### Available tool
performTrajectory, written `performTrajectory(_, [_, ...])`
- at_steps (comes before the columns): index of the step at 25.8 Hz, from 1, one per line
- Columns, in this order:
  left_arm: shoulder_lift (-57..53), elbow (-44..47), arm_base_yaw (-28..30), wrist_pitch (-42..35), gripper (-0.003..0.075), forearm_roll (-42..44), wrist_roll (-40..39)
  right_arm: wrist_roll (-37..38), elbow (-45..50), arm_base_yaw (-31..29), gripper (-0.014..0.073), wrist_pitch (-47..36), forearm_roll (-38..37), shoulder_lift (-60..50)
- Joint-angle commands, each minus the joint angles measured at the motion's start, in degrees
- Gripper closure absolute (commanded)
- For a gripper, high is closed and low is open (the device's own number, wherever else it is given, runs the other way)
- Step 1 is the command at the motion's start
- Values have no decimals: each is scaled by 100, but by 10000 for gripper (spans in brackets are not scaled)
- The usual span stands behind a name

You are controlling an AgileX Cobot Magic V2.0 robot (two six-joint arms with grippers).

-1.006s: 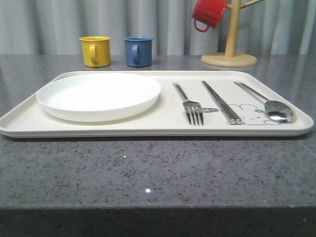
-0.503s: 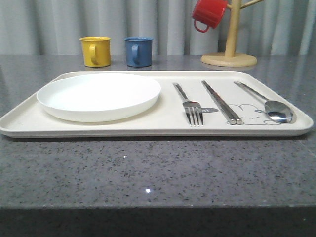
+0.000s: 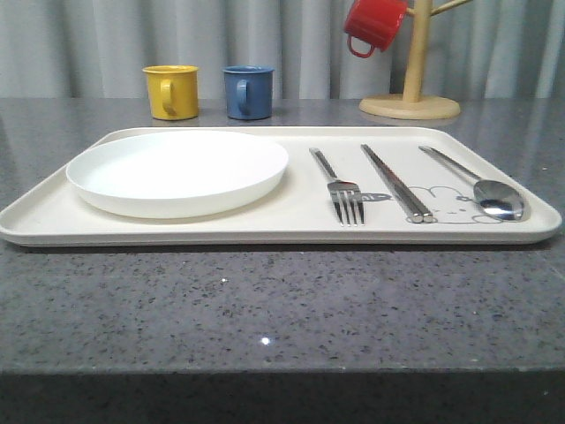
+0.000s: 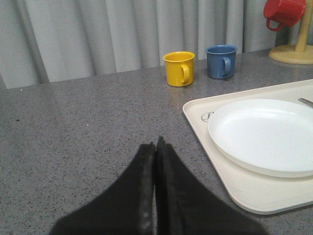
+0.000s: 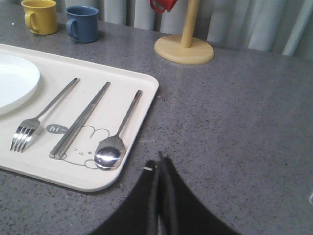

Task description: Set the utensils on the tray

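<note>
Your tray (image 3: pixel 53 216) sits flat on the grey counter (image 3: pixel 265 309), long side toward the front camera. On it, from the robot's left to right: plate (image 3: pixel 177 170), fork (image 3: pixel 340 190), chopsticks (image 3: pixel 397 184), spoon (image 3: pixel 481 187). All four lie inside the rim, none touching each other.

Plate fills the left part of the tray, close to the near-left rim. Fork lies tines toward the robot, handle pointing away. Chopsticks lie side by side as one tight pair, between fork and spoon, their near ends over the bunny drawing (image 5: pixel 85 147). Spoon has its bowl toward the robot, just beside the tray's right rim.

Your left gripper (image 4: pixel 155 147) hangs over bare counter, off the tray's left edge, fingers pressed together, nothing between them. Tray corner and plate lie beside it, apart from the tips.

Your right gripper (image 5: pixel 160 161) is likewise closed and empty, over bare counter just off the tray's right near corner, near the spoon bowl but not touching.

Behind the tray: yellow mug (image 3: pixel 170 91) and blue mug (image 3: pixel 248 91) stand upright next to each other; a red mug (image 3: pixel 374 25) hangs on a wooden stand (image 3: pixel 410 102) at the back right.
</note>
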Motion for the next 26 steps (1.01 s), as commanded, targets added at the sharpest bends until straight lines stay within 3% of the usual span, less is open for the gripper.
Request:
performTrajectory(1, [54,-164,9,-470,738,-68,-46,-37,-144,-5,662,-473,-78,40])
performTrajectory(15, [-105,45,36,-488,738,-21,-46,-37,-144,-5,662,-473,-78,40])
performTrajectory(20, [-726,767,418,-730,738,-65,-46,-37,-144,-5,662,-473,-78,40])
performTrajectory(26, [-1095,1895,484,-1745,738,-337,-51,-37,-144,-5,662,-467,-78,40])
